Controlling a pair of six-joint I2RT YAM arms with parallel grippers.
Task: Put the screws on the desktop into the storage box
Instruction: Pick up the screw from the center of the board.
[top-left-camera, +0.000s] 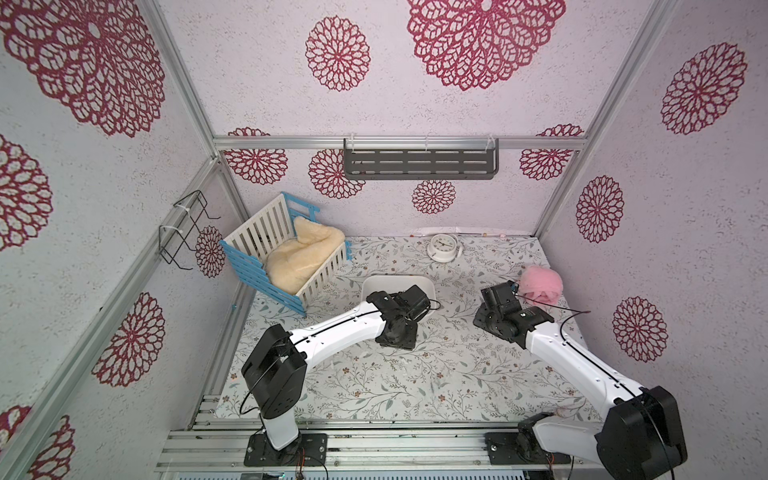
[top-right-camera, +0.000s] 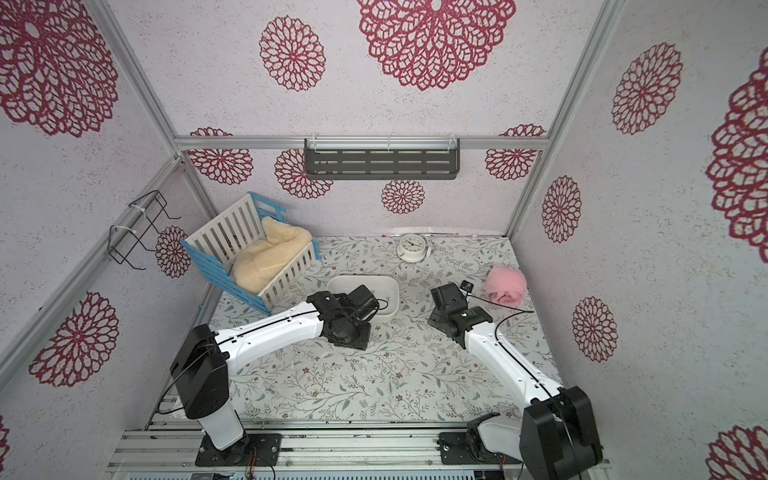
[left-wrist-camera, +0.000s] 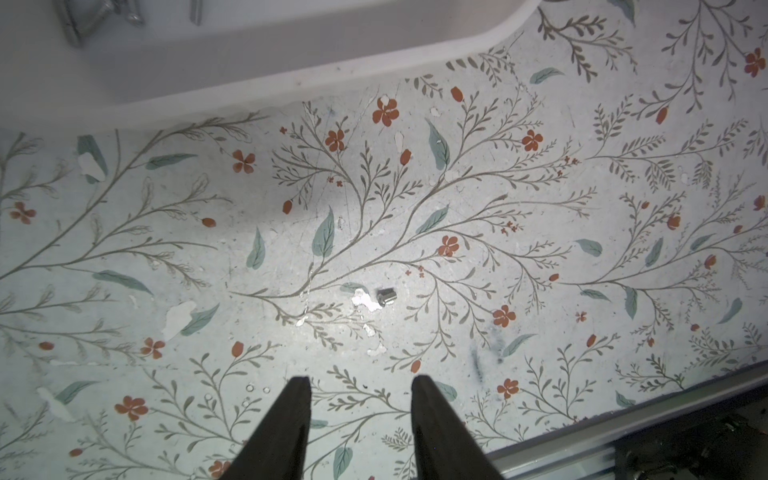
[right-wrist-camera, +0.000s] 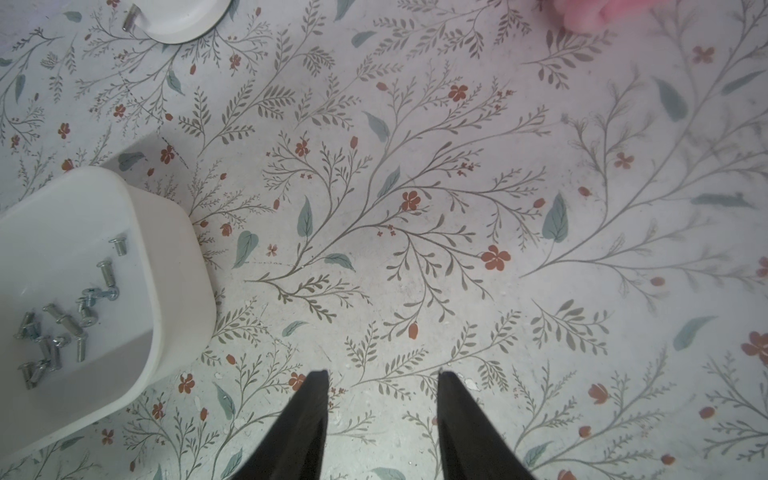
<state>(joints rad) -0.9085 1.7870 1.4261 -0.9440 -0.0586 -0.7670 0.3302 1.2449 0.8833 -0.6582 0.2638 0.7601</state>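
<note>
Your left fingers (left-wrist-camera: 291, 419) are parted and empty, with one screw (left-wrist-camera: 386, 296) on the surface (left-wrist-camera: 582, 299) just ahead. Right fingers (right-wrist-camera: 305, 419) are parted and empty too. About a dozen screws (right-wrist-camera: 62, 324) already sit in the box (right-wrist-camera: 178, 274), so you're nearly done, I'd say.

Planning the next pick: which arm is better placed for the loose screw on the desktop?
Left. The left end effector, open, points at the screw; the right end effector has none ahead.

Left arm (top-left-camera: 345, 322) hides much of storage box (top-left-camera: 376, 284)
</note>
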